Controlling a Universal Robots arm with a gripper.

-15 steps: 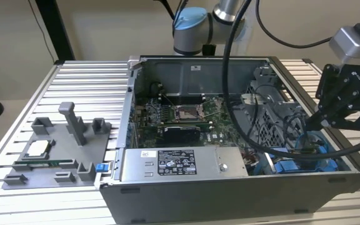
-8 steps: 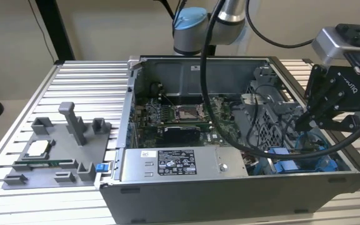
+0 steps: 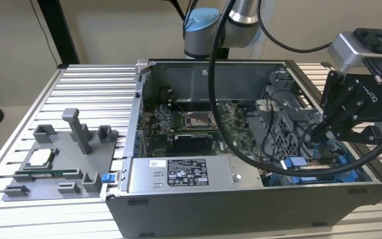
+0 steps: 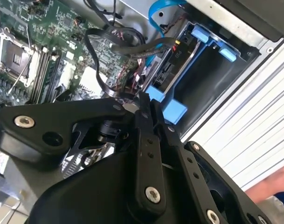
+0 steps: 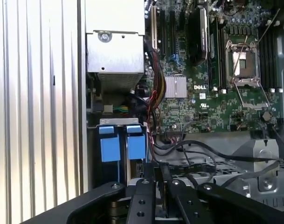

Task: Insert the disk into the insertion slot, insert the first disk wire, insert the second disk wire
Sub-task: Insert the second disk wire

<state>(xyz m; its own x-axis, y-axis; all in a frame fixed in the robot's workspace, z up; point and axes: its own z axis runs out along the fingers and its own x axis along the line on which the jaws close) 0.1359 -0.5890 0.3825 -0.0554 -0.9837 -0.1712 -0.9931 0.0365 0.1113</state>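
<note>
The jaws [image 3: 318, 133] hang inside the open computer case [image 3: 244, 204] at its 3 o'clock end in the exterior view, above the insertion slot [image 3: 324, 172]; in both wrist views the black fingers [image 4: 148, 128] lie close together, but whether they pinch anything I cannot tell; the disk [image 5: 122, 142] sits in the slot with its blue frame tabs showing, at about 9 o'clock from the motherboard [image 5: 211, 88] in the first wrist view; black cables [image 4: 114, 46] loop just beside the bay in the second wrist view; the grey tray of pegs [image 3: 55, 164] rests on the ribbed worktop [image 3: 91, 94] at 9 o'clock of the case, well apart; the grey box with a sticker [image 3: 184, 174] lies along the case's 6 o'clock side.
</note>
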